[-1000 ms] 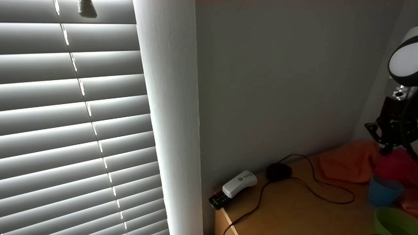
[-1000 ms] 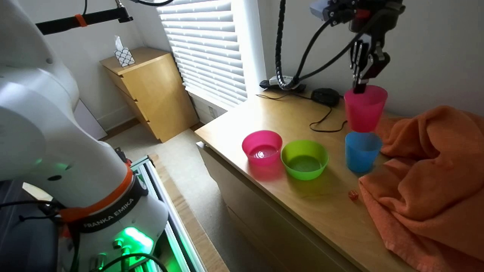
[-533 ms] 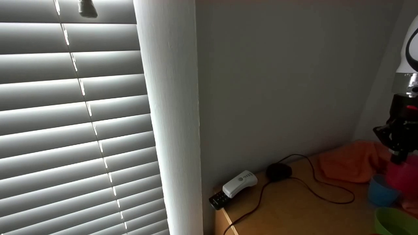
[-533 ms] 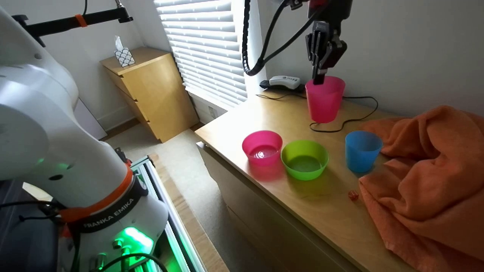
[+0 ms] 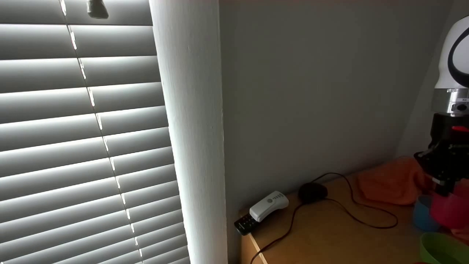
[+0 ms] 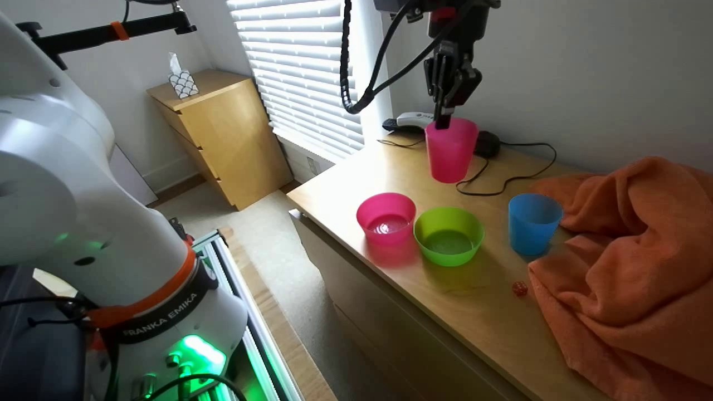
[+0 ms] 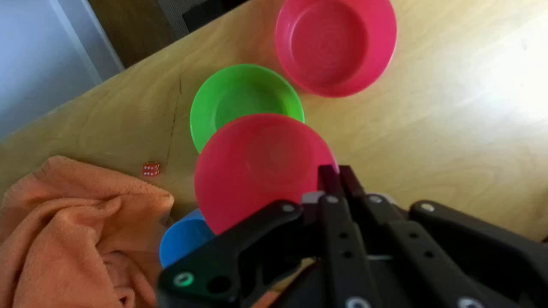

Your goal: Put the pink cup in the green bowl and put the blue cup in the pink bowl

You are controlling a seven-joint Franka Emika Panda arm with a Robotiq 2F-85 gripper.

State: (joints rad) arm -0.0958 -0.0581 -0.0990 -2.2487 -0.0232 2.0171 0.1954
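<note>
Pink cup (image 6: 450, 153) up in the air above the wooden top (image 6: 345, 186) — mouth upward, close to upright. Pinched at the rim by the gripper (image 7: 337, 171), with both fingers (image 7: 329, 182) clamped on the cup's side: one inside, one outside, going by the wrist view. Seen, in an exterior view, behind the green bowl (image 6: 449, 239) and apart from it; in the wrist view, across part of that bowl, hiding a stretch of its rim.

Green bowl on the wood, just beside the pink bowl (image 6: 386, 218) — hard to tell touching from barely apart. Both mouth up. Blue cup (image 6: 535, 225) upright on the same top, between the green bowl and a rumpled orange towel (image 6: 635, 262); partly covered in the wrist view by the pink cup and the gripper. Near the towel's edge, a small red die (image 7: 151, 168) with white spots.

Toward the wall (image 5: 311, 91), a white remote-like device (image 5: 269, 206) lying across a black remote (image 5: 245, 224), then a dark rounded object (image 5: 312, 193) beside a thin looping cable (image 5: 381, 228). To the side, slatted window blinds (image 5: 88, 154), bright between the slats. Farther off, a patterned tissue box (image 6: 183, 86) on a pale wooden cabinet (image 6: 234, 145). Robot arm (image 6: 106, 206) white, with a green glow at the base.
</note>
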